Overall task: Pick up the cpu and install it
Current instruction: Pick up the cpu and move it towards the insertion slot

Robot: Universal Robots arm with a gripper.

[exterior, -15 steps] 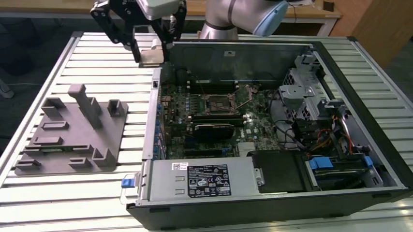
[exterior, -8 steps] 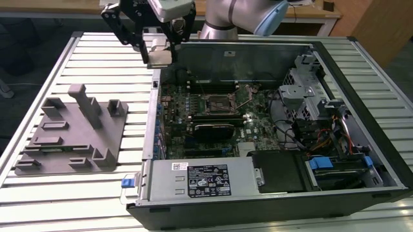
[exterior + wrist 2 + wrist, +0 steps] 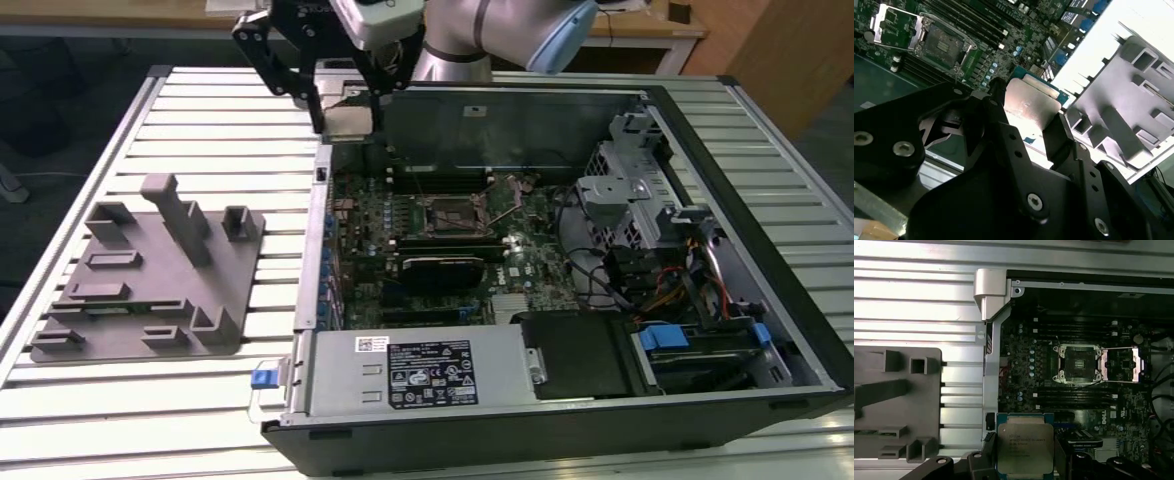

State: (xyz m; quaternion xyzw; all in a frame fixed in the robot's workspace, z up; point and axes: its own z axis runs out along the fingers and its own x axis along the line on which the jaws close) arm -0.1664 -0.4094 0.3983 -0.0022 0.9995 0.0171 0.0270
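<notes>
As seen in the exterior view, clamps the cpu (image 3: 350,120) by two opposite edges, with the gripper (image 3: 347,128) closed on it and raised in the air. Holds it above the far corner of the case (image 3: 747,200), on the exterior view's left, about over the case wall next to the table (image 3: 200,110). Touches nothing but the black fingers (image 3: 318,110).

Shows, in the first wrist view, the cpu (image 3: 1025,447) with its silver top up and a thin green rim, set between the fingers (image 3: 979,465) of the gripper (image 3: 1024,465). Shows, in the second wrist view, the cpu (image 3: 1031,105) as a bright, tilted plate pinched between the fingers (image 3: 1004,132) of the gripper (image 3: 1026,117).

Keeps well apart from the socket (image 3: 451,212), set near the middle of the board (image 3: 527,215) inside the open case. Shows in both wrist views the socket (image 3: 1078,364) (image 3: 944,45) uncovered, with its metal frame (image 3: 1121,365) (image 3: 891,25) swung open to one side.

Further out, finds a grey fixture (image 3: 147,275) flat on the slatted table, on the exterior view's left of the case and apart from it. Places the arm (image 3: 501,35) at the far edge, above the case.
</notes>
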